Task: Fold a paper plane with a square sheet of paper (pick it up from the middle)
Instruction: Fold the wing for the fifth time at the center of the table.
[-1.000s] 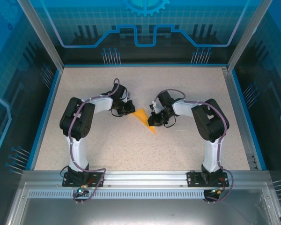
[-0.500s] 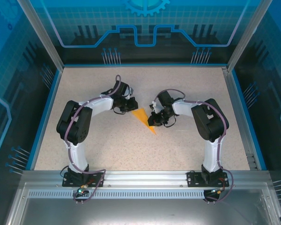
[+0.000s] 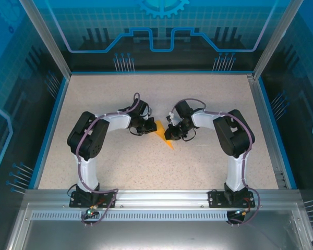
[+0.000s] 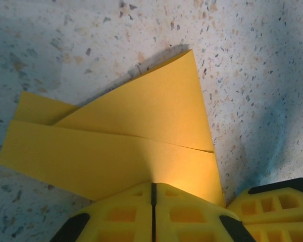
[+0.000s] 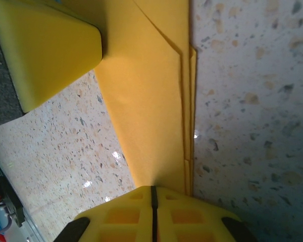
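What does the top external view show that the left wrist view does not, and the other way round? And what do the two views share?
Top external adds the layout: the left tool and the right tool meet at mid-table, with the folded paper between them and its sharp tip pointing toward the near edge. Left wrist adds detail: overlapping layers, a straight crease, and the shut fingers pressing on the paper. Both share the orange paper, the left tool and the speckled table.
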{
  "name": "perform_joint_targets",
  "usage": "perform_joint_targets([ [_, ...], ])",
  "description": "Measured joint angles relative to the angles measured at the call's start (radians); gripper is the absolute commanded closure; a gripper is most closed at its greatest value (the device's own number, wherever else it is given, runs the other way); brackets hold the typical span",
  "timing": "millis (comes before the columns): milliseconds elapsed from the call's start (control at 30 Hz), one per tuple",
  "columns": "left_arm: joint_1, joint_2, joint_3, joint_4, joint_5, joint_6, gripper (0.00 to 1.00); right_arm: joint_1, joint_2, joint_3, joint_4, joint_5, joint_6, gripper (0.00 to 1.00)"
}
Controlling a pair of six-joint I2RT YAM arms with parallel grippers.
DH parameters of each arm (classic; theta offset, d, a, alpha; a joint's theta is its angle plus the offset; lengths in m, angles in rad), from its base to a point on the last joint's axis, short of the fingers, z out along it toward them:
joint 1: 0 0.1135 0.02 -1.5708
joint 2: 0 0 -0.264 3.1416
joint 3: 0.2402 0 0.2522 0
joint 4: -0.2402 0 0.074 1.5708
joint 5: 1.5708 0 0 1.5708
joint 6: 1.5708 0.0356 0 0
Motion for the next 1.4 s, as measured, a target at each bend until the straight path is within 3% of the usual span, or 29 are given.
perform_joint_targets([
  [300, 0.0, 0.011, 0.015, -0.003, 0.0, -0.002, 0.94, 0.039, -0.018, 0.042, -0.004, 0.07, 0.005, 0.91],
  [533, -0.002, 0.018, 0.024, -0.005, 0.0, -0.011, 0.94, 0.059, 0.027, 0.135, 0.013, 0.073, 0.012, 0.91],
  [967, -0.005, 0.024, 0.044, -0.036, -0.018, -0.021, 0.94, 0.064, 0.078, 0.139, 0.002, 0.08, 0.003, 0.92],
  [1400, -0.008, 0.032, 0.068, -0.073, -0.036, -0.037, 0.95, 0.022, -0.068, -0.087, 0.041, 0.049, -0.05, 0.93],
])
